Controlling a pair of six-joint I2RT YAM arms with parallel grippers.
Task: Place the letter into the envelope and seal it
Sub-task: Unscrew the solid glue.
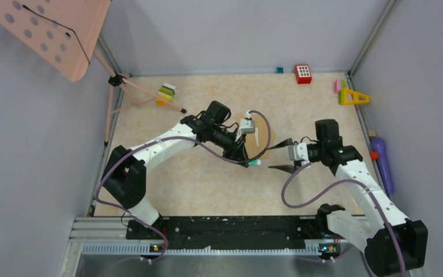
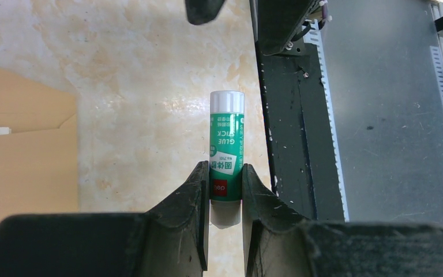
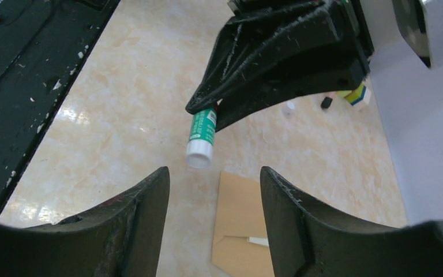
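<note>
Tan kraft envelope (image 1: 258,144): flat on the table (image 1: 207,184), near the middle, partly hidden under the left arm's wrist in the top view. The left wrist view shows a pale sliver at the line between flap and body. You may take it for the letter, but it is too thin to be sure. I cannot tell whether the flap is pressed down, and nothing shows it as sealed.

Just on the near side of the envelope, held off the table: glue stick (image 2: 226,151), green label, white cap (image 3: 198,154) on. The left jaws are closed on the base end of its barrel, one on each side. The cap end is free and projects past their tips.

The relation that matters: the stick's long axis runs from the left jaws toward the right arm, cap first. In the right wrist view the cap hangs ahead of the right jaws, a little left of their centre line, touching neither. The right jaws stand wide apart with nothing between them.

Judgement: the step in hand looks like uncapping before the seal. The right arm faces the cap, while the envelope lies nearer the left arm. You would bring the right jaws forward along the stick's axis and centre them on the white cap only. If they close off-axis they may catch the green barrel, or twist the stick in the left hold.
</note>
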